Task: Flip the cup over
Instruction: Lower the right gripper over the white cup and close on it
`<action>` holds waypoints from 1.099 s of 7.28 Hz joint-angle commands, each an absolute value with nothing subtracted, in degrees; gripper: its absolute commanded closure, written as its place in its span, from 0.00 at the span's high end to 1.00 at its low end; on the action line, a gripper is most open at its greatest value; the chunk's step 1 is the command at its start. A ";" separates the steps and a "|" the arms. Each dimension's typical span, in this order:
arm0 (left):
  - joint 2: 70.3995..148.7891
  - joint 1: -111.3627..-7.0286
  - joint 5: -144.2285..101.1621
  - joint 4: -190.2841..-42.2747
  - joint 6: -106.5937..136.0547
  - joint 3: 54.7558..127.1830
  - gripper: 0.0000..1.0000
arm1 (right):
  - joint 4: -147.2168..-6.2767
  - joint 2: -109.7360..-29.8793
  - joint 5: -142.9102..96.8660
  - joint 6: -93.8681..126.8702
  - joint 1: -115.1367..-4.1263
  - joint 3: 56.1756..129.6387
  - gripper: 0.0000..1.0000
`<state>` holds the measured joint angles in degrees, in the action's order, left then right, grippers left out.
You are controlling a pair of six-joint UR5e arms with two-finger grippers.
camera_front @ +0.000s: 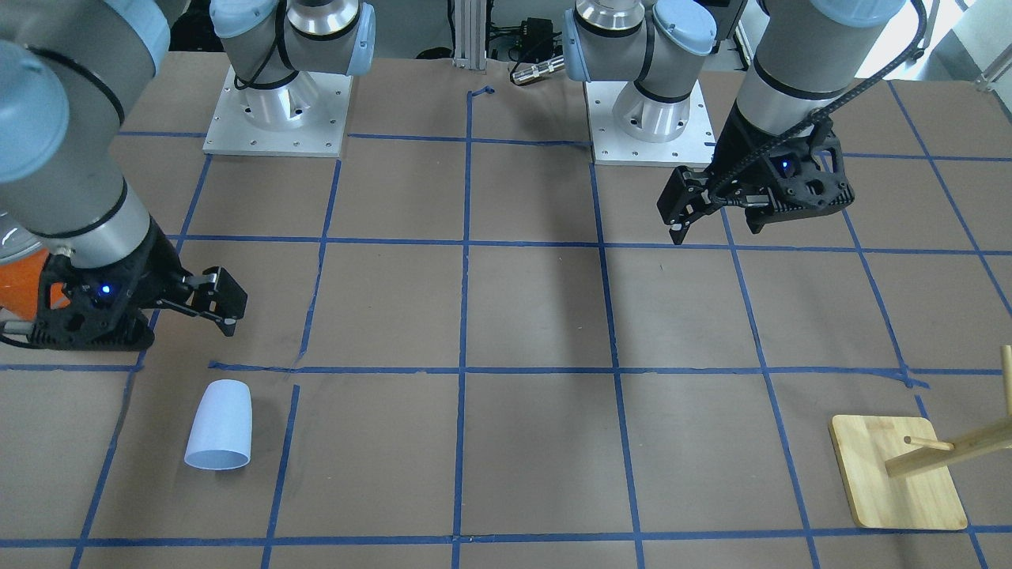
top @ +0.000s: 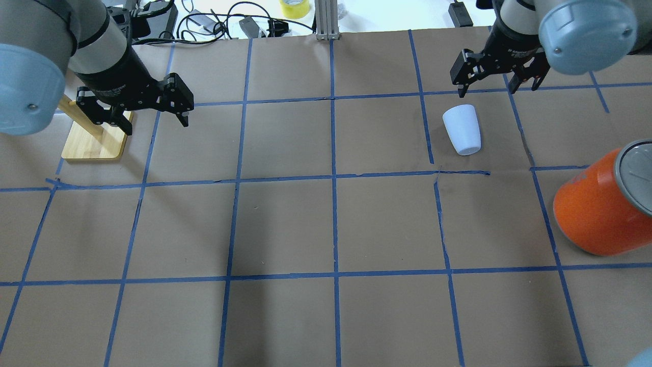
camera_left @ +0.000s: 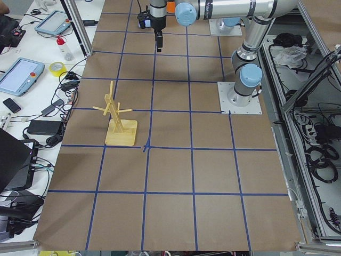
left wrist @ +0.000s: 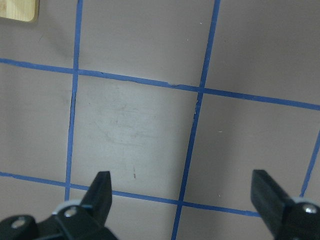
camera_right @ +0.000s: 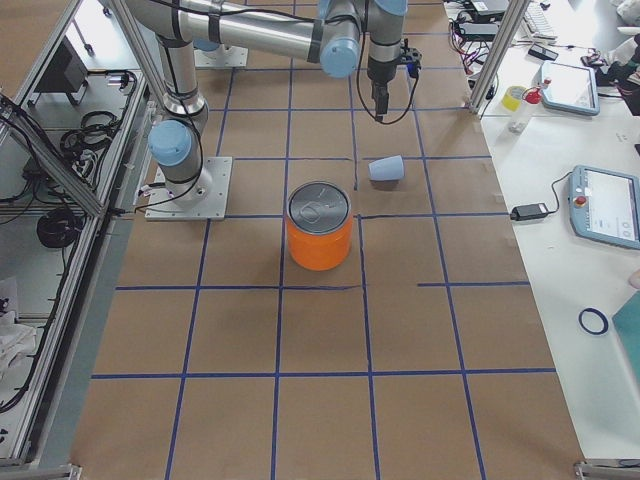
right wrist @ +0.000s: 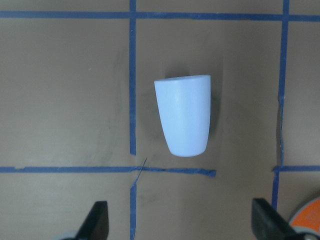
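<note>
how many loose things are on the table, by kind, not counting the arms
cup: 1
orange can: 1
wooden peg stand: 1
total: 3

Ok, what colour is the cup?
The cup is pale lavender-blue, unmarked; clearest in the right wrist view.
</note>
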<state>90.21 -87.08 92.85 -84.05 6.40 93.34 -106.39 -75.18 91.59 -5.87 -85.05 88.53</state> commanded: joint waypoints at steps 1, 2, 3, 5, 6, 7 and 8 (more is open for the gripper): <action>90.18 -87.10 92.81 -84.02 6.42 93.34 1.00 | -112.58 -68.93 92.37 -6.33 -84.99 88.86 1.00; 90.18 -87.10 92.90 -84.11 6.33 93.43 1.00 | -116.16 -67.25 92.29 -6.33 -84.99 88.86 1.00; 90.18 -87.01 92.90 -84.11 6.33 93.43 1.00 | -118.28 -64.45 92.37 -6.76 -84.90 88.86 1.00; 90.09 -87.01 92.90 -84.11 6.33 93.43 1.00 | -123.65 -60.92 92.46 -7.56 -84.81 88.86 1.00; 90.26 -87.01 92.81 -84.11 6.42 93.43 1.00 | -123.57 -60.56 92.55 -7.65 -84.81 88.94 1.00; 90.18 -87.01 92.90 -84.11 6.33 93.34 1.00 | -124.71 -60.47 92.37 -7.65 -84.55 90.16 1.00; 90.18 -87.01 92.90 -84.11 6.33 93.34 1.00 | -128.20 -60.12 92.29 -8.17 -83.25 91.57 1.00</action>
<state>90.19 -87.01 92.88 -84.11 6.35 93.38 -125.10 -60.53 92.40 -7.75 -84.32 90.11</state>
